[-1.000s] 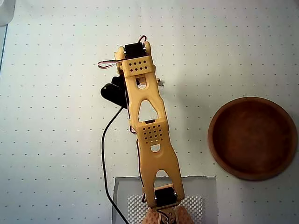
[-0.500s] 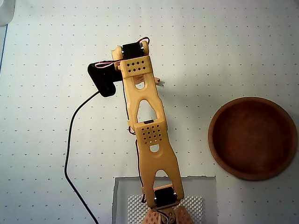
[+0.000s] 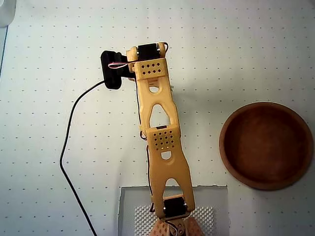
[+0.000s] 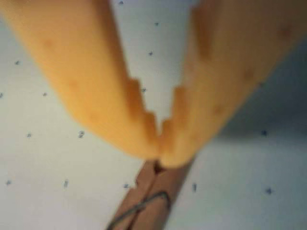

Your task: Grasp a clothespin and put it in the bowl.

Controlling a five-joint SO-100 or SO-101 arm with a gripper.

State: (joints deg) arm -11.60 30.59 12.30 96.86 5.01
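Note:
In the wrist view my gripper (image 4: 160, 149) is shut, its two orange fingertips meeting on the top end of the light-wood clothespin (image 4: 152, 194). The clothespin runs down from the tips, and its metal coil shows near the bottom edge. Whether it is off the mat, I cannot tell. In the overhead view the orange arm (image 3: 157, 132) reaches up the middle of the picture and covers both gripper and clothespin. The round reddish-brown bowl (image 3: 224, 145) sits empty on the right, well apart from the arm.
A white dotted mat (image 3: 49, 98) covers the table. The black wrist camera (image 3: 112, 69) sticks out left of the arm's tip, and its black cable (image 3: 69, 142) loops down the left side. A clear plate (image 3: 216, 206) lies under the arm's base.
The wrist has rolled, swinging the black camera from beside the forearm up to the left of the tip. The cable has swung out left. The arm's tip has shifted slightly right.

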